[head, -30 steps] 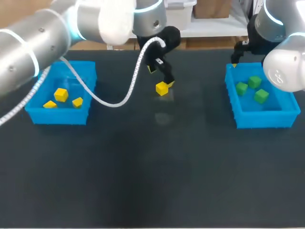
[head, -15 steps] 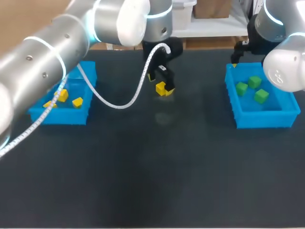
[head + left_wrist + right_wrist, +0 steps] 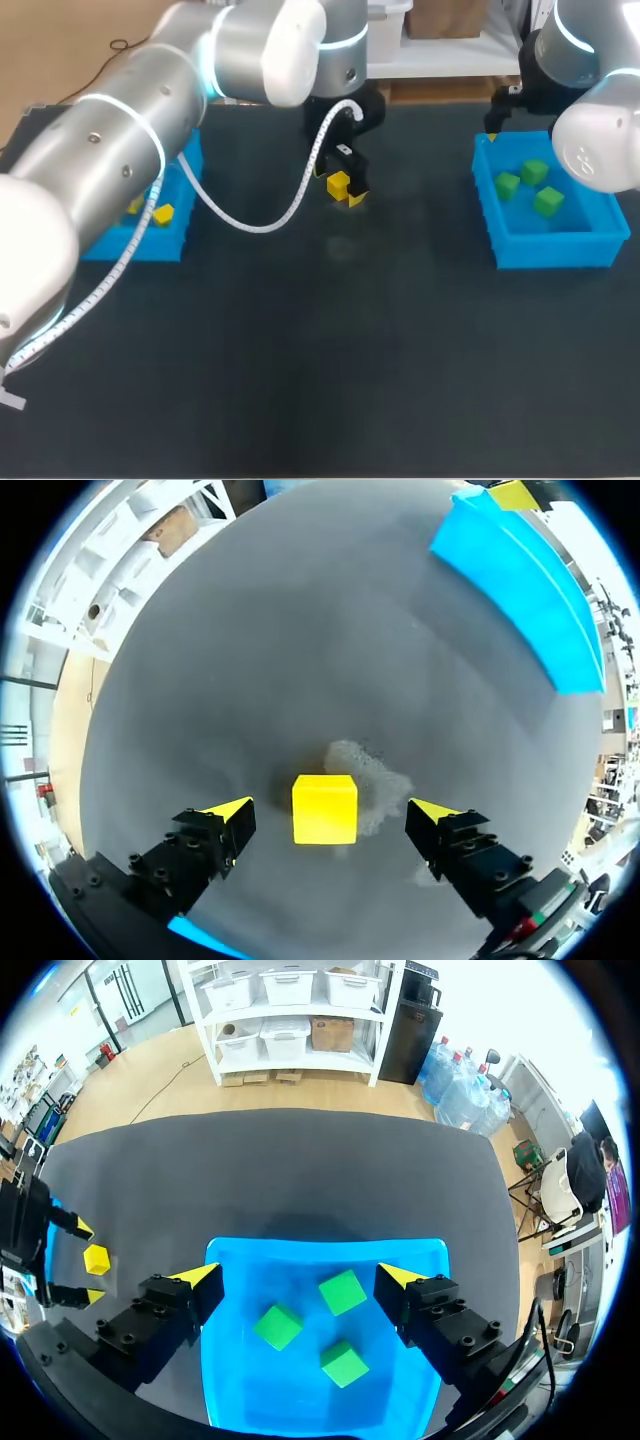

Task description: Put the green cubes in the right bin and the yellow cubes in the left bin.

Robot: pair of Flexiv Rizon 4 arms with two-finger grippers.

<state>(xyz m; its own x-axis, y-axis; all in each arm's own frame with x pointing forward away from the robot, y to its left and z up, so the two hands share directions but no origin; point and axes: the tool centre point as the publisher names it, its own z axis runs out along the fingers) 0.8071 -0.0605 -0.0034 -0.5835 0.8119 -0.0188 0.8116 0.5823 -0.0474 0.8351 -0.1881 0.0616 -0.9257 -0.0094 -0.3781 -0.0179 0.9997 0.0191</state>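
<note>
centring matters: left pincer (image 3: 331, 813), spread, straddles the yellow cube (image 3: 324, 807) without touching; it should close evenly on opposite faces.

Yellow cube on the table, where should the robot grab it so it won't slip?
Grab the yellow cube by its two flat side faces, coming straight down from above. It sits flat on the table with bare space on both sides, and the left gripper hangs open with one finger on each side, so closing there should probably pinch it squarely.
</note>
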